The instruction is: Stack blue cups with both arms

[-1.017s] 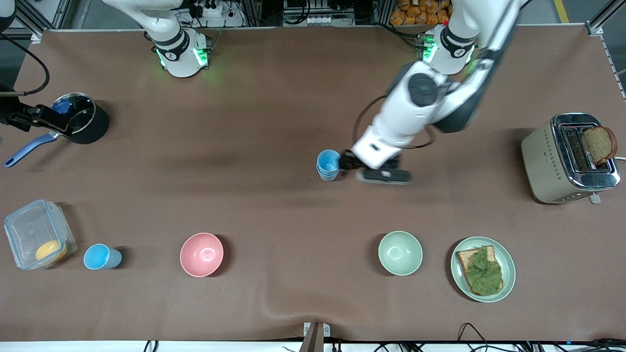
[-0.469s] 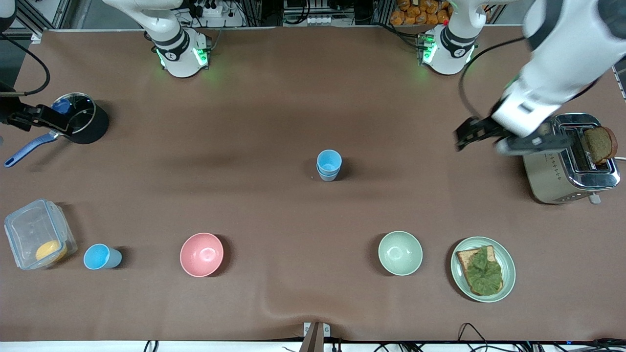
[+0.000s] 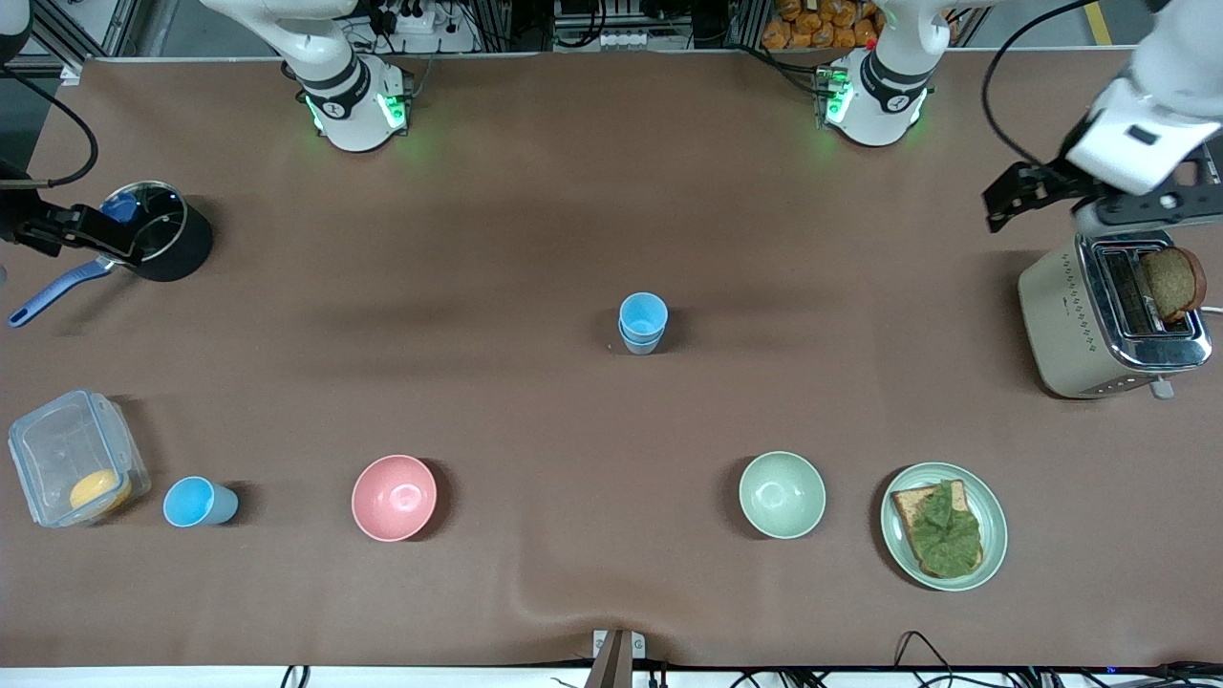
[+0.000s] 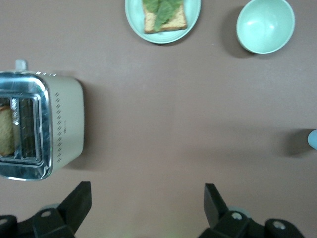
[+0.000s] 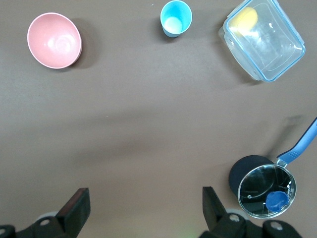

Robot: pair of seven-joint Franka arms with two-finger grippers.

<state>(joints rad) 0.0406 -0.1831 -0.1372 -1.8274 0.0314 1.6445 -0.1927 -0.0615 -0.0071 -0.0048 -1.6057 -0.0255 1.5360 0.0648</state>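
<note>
Left hand (image 3: pixel 1003 198) raised, fingers spread wide, right hand (image 5: pixel 143 206) raised, fingers spread wide

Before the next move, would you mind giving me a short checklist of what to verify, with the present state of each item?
1. Two cups nested: ok. The stacked blue cups stand upright mid-table.
2. Third cup stacked: not ok. The single blue cup stands alone between the clear container and the pink bowl.
3. Left gripper free: ok. It is open, empty, over the table beside the toaster.
4. Right gripper free: ok. It is open, empty, over the table near the pot.
5. Single cup upright: ok, opening upward in the right wrist view.
</note>
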